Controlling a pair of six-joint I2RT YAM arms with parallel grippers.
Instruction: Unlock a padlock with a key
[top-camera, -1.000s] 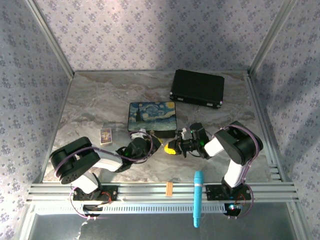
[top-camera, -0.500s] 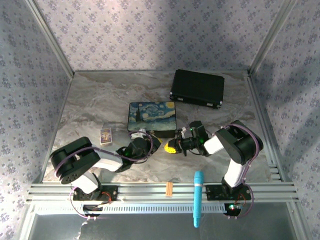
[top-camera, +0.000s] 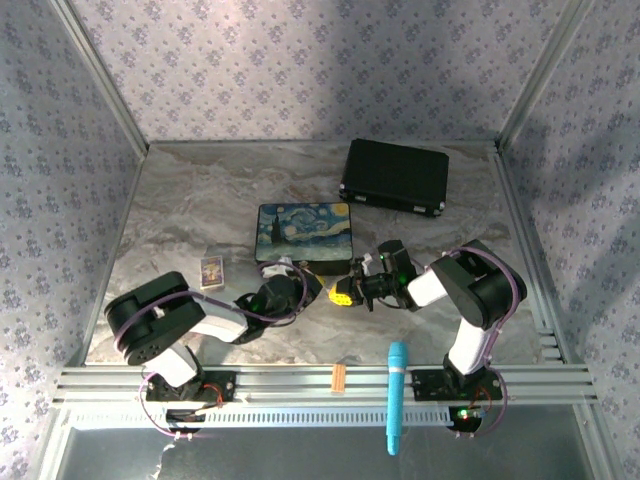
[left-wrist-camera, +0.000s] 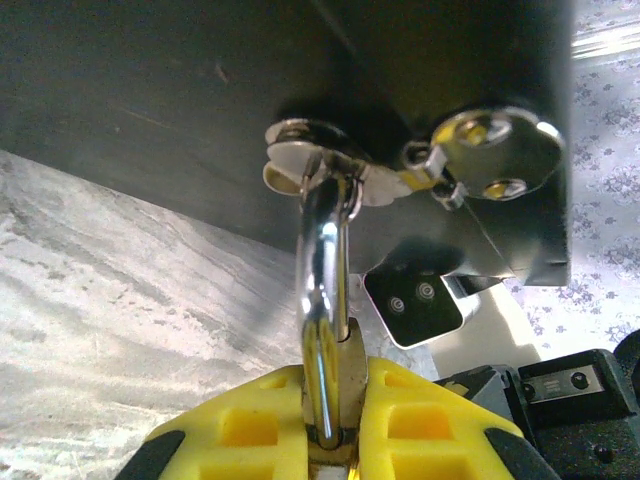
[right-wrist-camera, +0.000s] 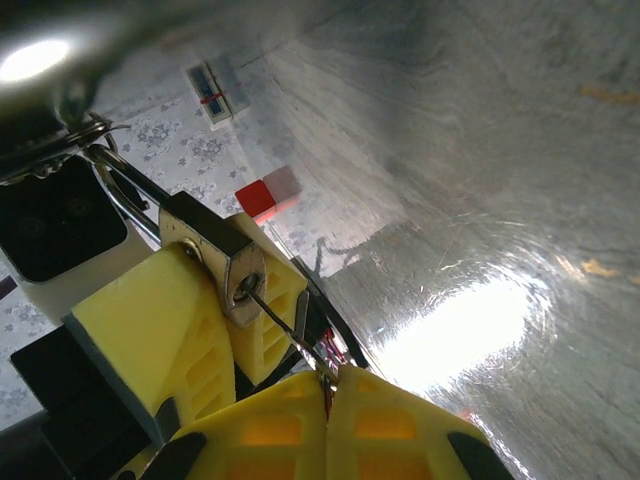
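Where the marble table (top-camera: 200, 200) spreads below the top camera, a black case (top-camera: 395, 177) sits at 2 o'clock from the painted box (top-camera: 304, 235). The two grippers meet at the box's 6 o'clock edge. The left gripper (left-wrist-camera: 335, 420) clamps its yellow fingers on the padlock (right-wrist-camera: 222, 262), whose shackle (left-wrist-camera: 322, 260) hooks through the box's hasp (left-wrist-camera: 300, 135). The right gripper (right-wrist-camera: 328, 385) pinches the key (right-wrist-camera: 282, 320), which points toward 10 o'clock in the right wrist view with its tip in the keyhole. A red tag (right-wrist-camera: 258, 198) lies at 6 o'clock from the padlock.
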